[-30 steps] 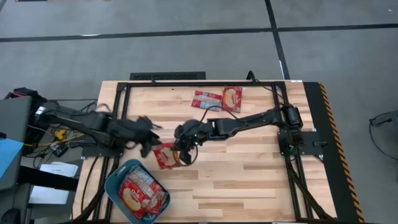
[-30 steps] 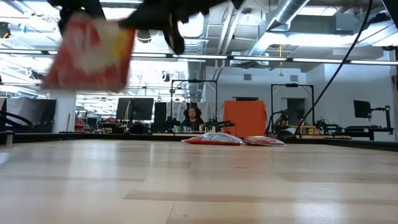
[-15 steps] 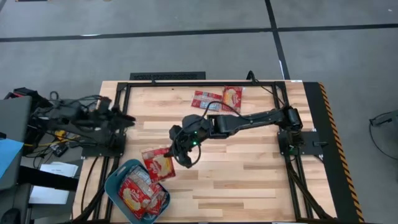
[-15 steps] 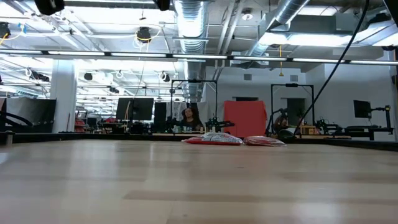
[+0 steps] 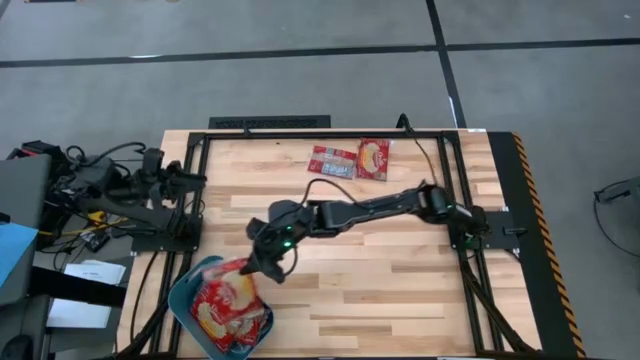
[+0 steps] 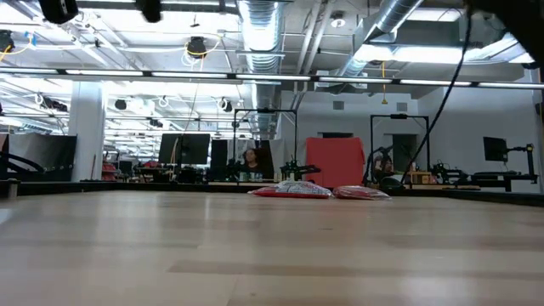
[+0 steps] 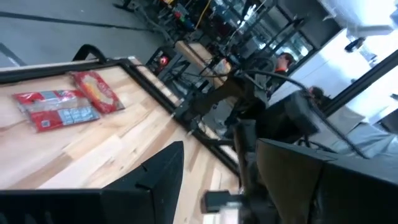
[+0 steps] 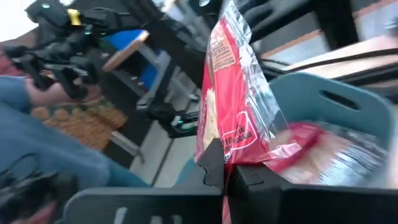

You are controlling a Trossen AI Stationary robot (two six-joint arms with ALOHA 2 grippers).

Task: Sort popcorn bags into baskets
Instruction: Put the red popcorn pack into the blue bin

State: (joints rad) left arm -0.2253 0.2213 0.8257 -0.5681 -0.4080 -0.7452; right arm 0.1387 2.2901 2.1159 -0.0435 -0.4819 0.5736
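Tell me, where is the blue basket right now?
The blue basket sits at the table's near-left corner, below the right claw holding a popcorn bag.

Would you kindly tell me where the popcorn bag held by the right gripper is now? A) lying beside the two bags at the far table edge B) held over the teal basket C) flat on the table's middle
B: the right gripper pinches the popcorn bag above the teal basket, as the right wrist view shows.
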